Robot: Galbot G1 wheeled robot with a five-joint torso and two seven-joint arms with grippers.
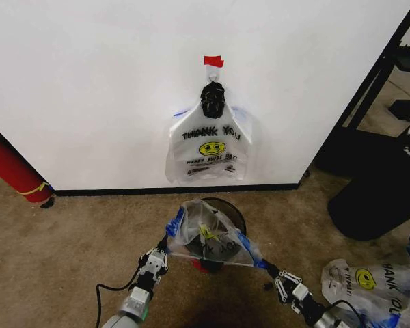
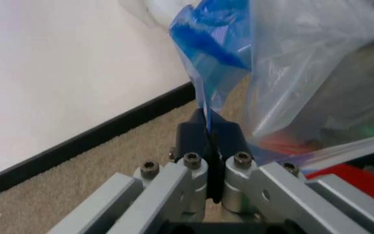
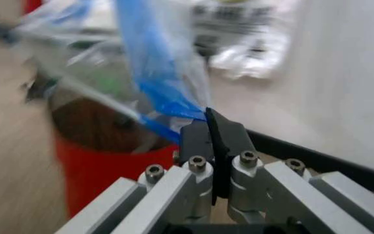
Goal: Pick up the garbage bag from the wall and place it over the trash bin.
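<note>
The garbage bag (image 1: 206, 236) hangs spread between the two grippers just above the trash bin (image 1: 229, 208), its mouth stretched wide across the bin's rim and its body sagging into the opening. It is thin, translucent film: very light, wholly limp, and likely slippery, so it takes whatever shape the pull on it gives. The blue-trimmed handle loops are the sensible places to hold, being doubled and stronger than the sheet. That is where it is held. The left gripper (image 1: 162, 247) is pinched tight on the blue handle (image 2: 206, 58) at the bag's left side, the jaws closed with the film trapped between them. The right gripper (image 1: 268, 268) is clamped the same way on the other blue handle (image 3: 158, 83) at the right side. Too hard a pull apart could tear the film or slide it out of the pads; too little lets the mouth collapse.

The bin stands on the brown carpet (image 1: 68, 246) near the black baseboard (image 1: 157, 190) of the wall (image 1: 89, 82). On the wall, another identical bag (image 1: 208, 154) hangs from a black hook (image 1: 212, 100) below a red tape piece (image 1: 213, 61). More bags (image 1: 369, 283) lie on the carpet toward the right edge.
</note>
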